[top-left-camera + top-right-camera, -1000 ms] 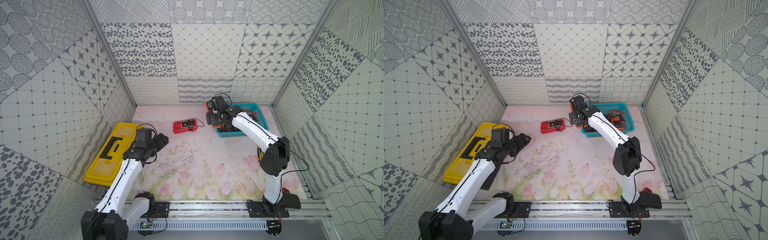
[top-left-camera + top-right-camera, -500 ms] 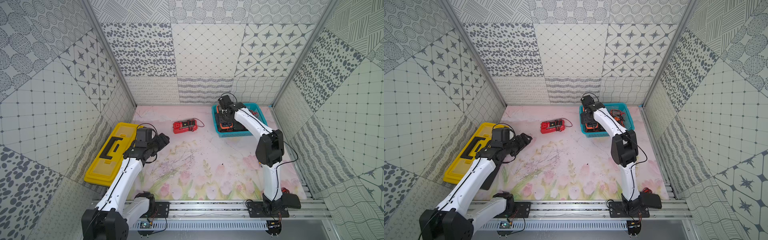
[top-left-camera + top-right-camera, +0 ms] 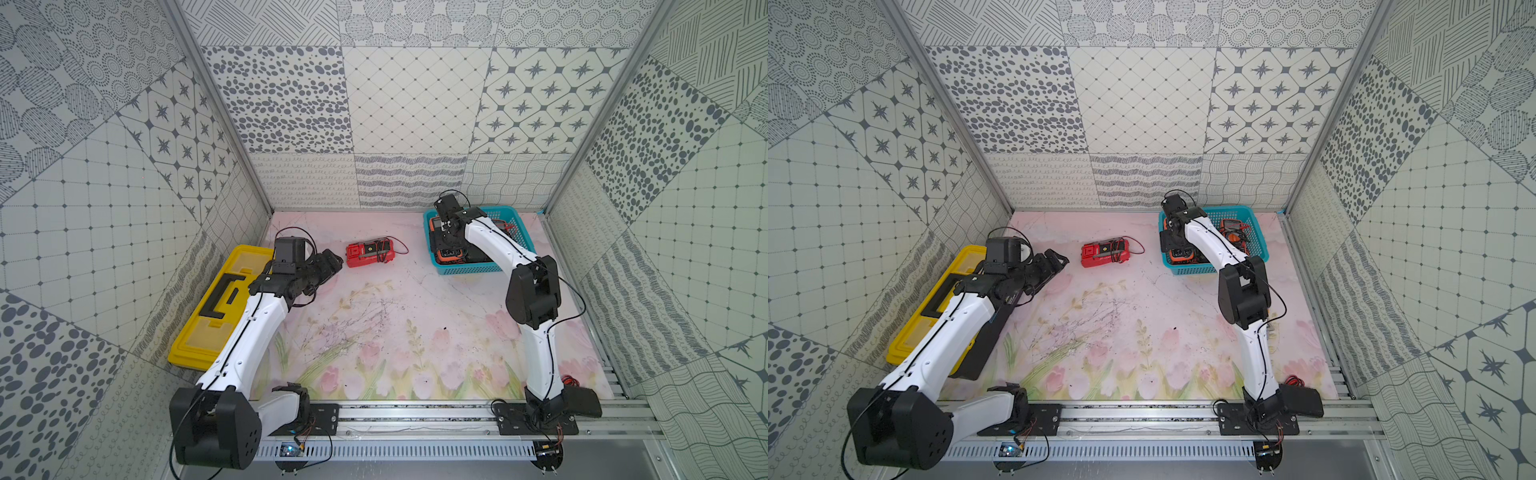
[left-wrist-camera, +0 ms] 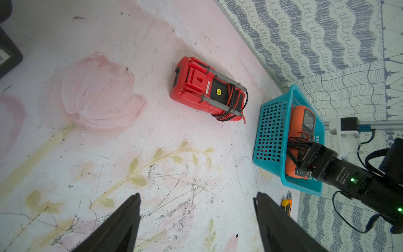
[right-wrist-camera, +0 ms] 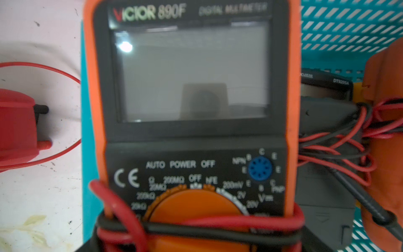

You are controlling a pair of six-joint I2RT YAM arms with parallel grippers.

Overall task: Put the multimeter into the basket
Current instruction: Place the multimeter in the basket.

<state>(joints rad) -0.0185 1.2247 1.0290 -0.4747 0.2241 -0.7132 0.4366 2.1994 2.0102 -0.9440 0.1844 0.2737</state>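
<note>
One orange meter [image 4: 299, 119], gripped by the right pincer [image 4: 301, 161], has come down into the basket [image 4: 270, 135]; only release remains. Left pincer [image 4: 197, 195] gapes empty near the red meter [image 4: 196, 87] on the desk [image 4: 109, 152].

- My bench top is covered by a mat [image 3: 374, 332] printed with pink tulips and green stems. It is scuffed and scratched around the middle in both top views.
- My yellow toolbox [image 3: 199, 336] lies flat along the mat's left edge, black handle up.
- My red multimeter [image 3: 368, 255] lies back up in the upper middle with its leads wrapped round it. One red lead loops out onto the mat.
- The teal basket [image 3: 461, 269] stands at the upper right, well apart from that meter.
- My small yellow utility knife [image 4: 286, 203] lies just beside the basket.
</note>
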